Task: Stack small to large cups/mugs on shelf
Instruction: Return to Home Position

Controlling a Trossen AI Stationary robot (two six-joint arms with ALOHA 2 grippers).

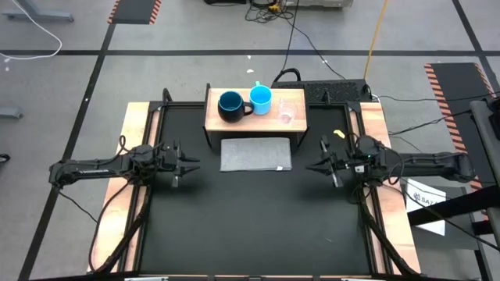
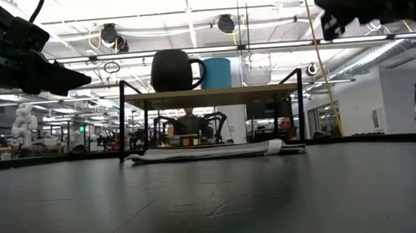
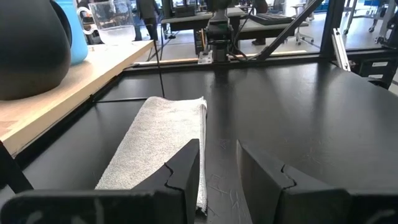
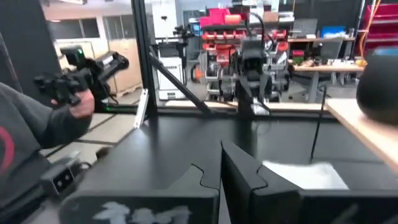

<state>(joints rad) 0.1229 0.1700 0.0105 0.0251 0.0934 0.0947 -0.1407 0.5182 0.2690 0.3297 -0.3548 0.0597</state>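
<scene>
The shelf (image 1: 254, 121) stands at the table's far middle. On its wooden top three cups stand upright on their bases, side by side: the dark navy mug (image 1: 230, 105), the light-blue mug (image 1: 261, 99) and the clear cup (image 1: 285, 112). They also show in the low view: the navy mug (image 2: 172, 70), the light-blue mug (image 2: 217, 73) and the clear cup (image 2: 256, 73). My left gripper (image 1: 187, 164) hovers left of the shelf, slightly open and empty, as the left wrist view (image 3: 218, 171) shows. My right gripper (image 1: 312, 166) hovers right of it, shut and empty, as the right wrist view (image 4: 221, 171) shows.
A flat grey mat (image 1: 255, 154) lies on the black table just in front of the shelf, between my two grippers. Wooden side rails (image 1: 133, 140) run along the table's left and right edges. A person (image 4: 37, 124) holding a device is at the table's near side.
</scene>
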